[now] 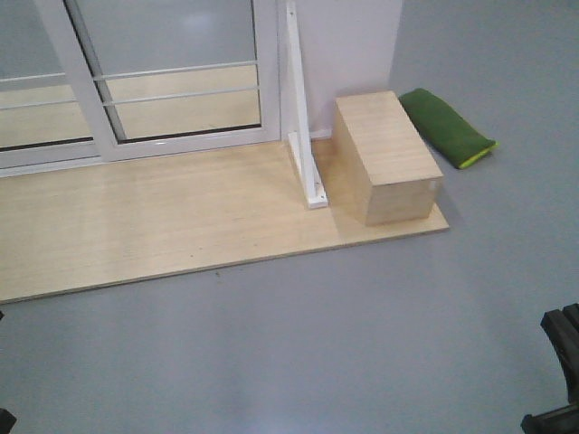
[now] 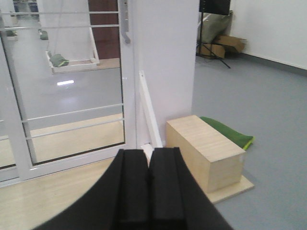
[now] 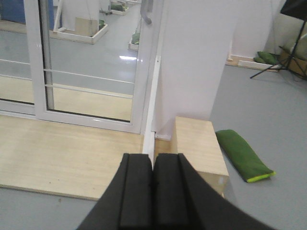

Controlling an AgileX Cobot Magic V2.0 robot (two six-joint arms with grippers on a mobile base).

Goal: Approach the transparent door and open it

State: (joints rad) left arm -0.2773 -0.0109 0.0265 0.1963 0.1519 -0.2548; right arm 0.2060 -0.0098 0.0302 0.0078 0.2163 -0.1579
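Note:
The transparent door (image 1: 176, 54) is a clear glass panel in a white frame with thin white bars, standing at the back of a wooden platform. Only its lower part shows in the front view. It also shows in the left wrist view (image 2: 76, 86) and the right wrist view (image 3: 91, 57). The lower end of its silver-grey handle (image 2: 125, 29) hangs at the door's right edge, and shows in the right wrist view too (image 3: 147, 13). My left gripper (image 2: 147, 160) and right gripper (image 3: 153, 163) are both shut and empty, well short of the door.
A light wooden platform (image 1: 163, 226) lies before the door on grey floor. A slanted white brace (image 1: 303, 136), a wooden box (image 1: 384, 154) and a green cushion (image 1: 445, 127) sit right of the door. A white wall panel (image 2: 165, 62) stands beside the handle.

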